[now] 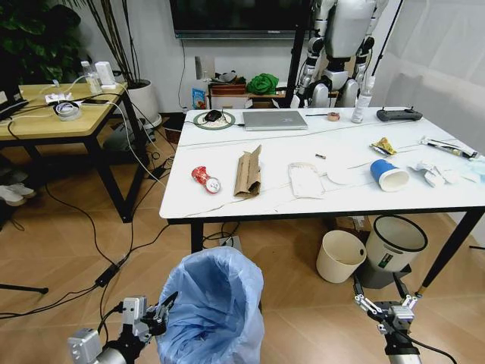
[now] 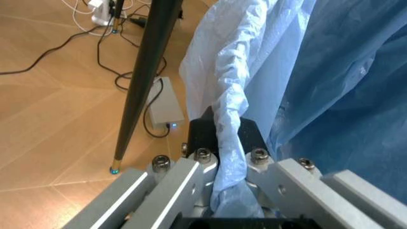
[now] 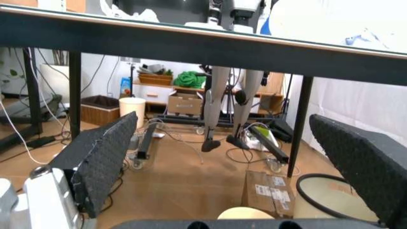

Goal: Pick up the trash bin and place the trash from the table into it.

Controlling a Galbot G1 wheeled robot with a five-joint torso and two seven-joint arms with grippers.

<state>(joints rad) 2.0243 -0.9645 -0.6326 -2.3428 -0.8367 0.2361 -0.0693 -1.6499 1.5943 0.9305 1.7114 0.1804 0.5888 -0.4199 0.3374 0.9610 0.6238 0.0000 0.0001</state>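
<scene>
So the bin (image 1: 214,307) sits at bottom centre, with the left gripper (image 1: 155,315) at its side, jaws closed on a fold of the blue bag (image 2: 232,138). Right gripper (image 1: 385,306), bottom right, hangs with jaws wide open, empty. Looks like the pick-up step. Next it needs lifting toward the counter (image 1: 265,201) at mid-frame, where the trash (image 1: 248,171) is.

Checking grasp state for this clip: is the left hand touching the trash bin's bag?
Touching. The left wrist view shows the left hand closed on a bunched fold of the trash bin liner, plastic pinched between its fingers.
</scene>
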